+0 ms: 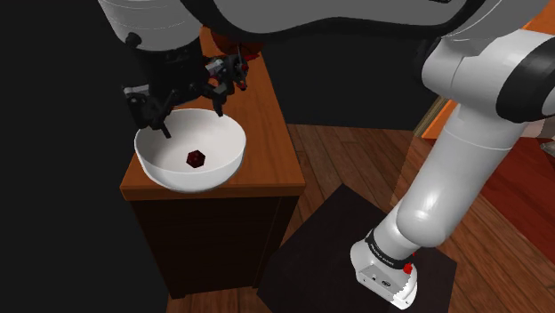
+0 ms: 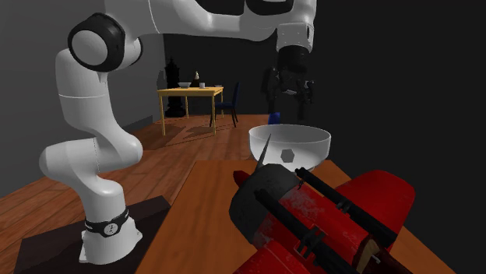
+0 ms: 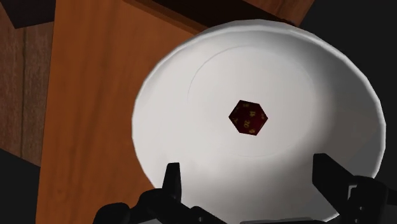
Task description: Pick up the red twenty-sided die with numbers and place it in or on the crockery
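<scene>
Gripper point(image 1: 192, 124) and white bowl point(image 1: 227, 167) share the shoulder view's left. There we see the all-black hand hanging just above the bowl's rim, its 2 fingers point(image 1: 160, 120) spread apart and clasping nothing. On the bowl's floor, near its middle, rests the dark red 20-sided die point(image 1: 196, 159), below the fingertips and apart from them. The bowl stands on the wooden top point(image 1: 267, 133) of a brown cabinet, at the end nearest that camera. Moving right, we pass a plank floor point(image 1: 333, 160) and the dark stand point(image 1: 325, 244). We then reach the white arm point(image 1: 467, 169), which rises from its base and bends back over the cabinet.

In the second exterior view we meet the arm first, at the left. Behind it stands a yellow table point(image 2: 191, 92) with a blue chair point(image 2: 230, 97) beside it. Further right the gripper hovers over the bowl. At the lower right a red and black object point(image 2: 343, 222) lies on the wooden top, closest to that camera, and we cannot tell what it is.

In the wrist view the wooden top gives way to the bowl. The die lies on the bowl's floor with yellowish marks on its faces, and we cannot read them. It sits beyond the 2 fingers, which stand wide apart and touch neither it nor the bowl.
</scene>
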Controlling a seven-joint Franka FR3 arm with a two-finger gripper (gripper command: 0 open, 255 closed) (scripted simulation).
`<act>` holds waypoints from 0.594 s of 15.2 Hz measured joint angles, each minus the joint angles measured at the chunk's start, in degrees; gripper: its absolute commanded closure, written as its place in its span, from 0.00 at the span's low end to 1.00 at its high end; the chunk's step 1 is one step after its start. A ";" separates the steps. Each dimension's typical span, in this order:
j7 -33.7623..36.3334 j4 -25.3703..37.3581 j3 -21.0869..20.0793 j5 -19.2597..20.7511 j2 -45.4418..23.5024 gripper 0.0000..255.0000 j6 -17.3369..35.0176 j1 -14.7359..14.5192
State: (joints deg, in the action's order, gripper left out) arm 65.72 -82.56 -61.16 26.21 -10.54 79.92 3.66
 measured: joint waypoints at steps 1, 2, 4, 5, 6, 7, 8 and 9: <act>0.50 2.63 -0.09 1.11 -1.29 0.00 -2.14 -1.62; 1.07 5.88 -0.03 2.68 -3.06 0.00 -4.64 -3.78; 1.53 8.75 0.23 4.16 -4.69 0.00 -6.89 -5.76; 1.64 9.18 0.28 4.38 -4.95 0.00 -7.24 -6.10; 1.67 9.38 0.30 4.46 -5.04 0.00 -7.40 -6.23; 1.67 9.49 0.32 4.52 -5.09 0.00 -7.50 -6.30; 1.67 9.54 0.32 4.54 -5.11 0.00 -7.54 -6.33; 1.68 9.59 0.33 4.56 -5.14 0.00 -7.58 -6.37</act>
